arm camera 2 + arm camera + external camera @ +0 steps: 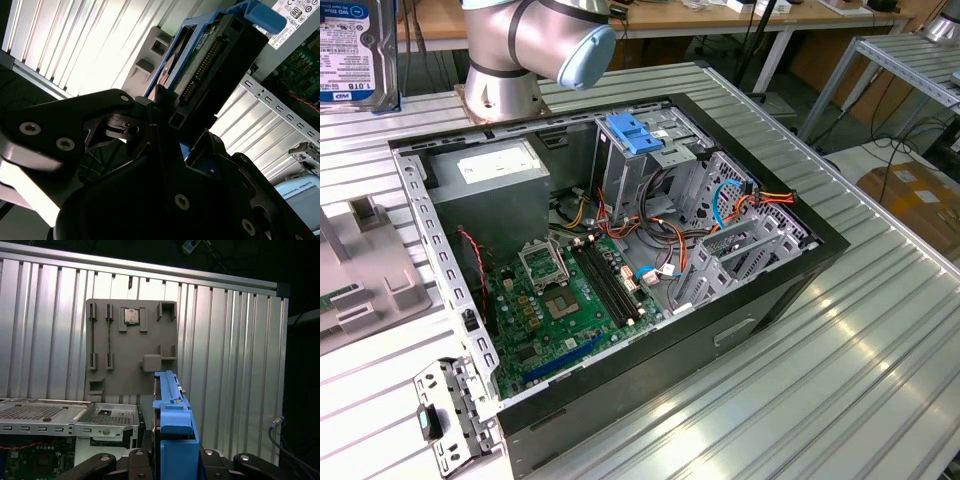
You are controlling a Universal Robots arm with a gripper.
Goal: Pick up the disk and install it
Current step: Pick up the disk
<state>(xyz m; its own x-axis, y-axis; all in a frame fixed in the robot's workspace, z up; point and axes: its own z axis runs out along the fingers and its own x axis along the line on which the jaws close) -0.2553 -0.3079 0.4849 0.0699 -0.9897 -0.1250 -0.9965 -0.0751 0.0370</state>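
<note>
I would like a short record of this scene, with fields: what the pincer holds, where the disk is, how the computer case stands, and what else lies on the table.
pincer: shut on the disk
disk: lifted off the table, gripped by its blue carrier edge, not yet in the case
computer case: open on the ribbed table, motherboard exposed
drive cage: upright inside the case, blue bracket on top
grey holder plate: on the table, at the exterior view's left of the case

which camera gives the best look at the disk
The second wrist view: the disk shows its connector end and blue carrier, clamped in the gripper. The exterior view catches its labelled face, cropped; the first wrist view sees its blue edge.
</note>
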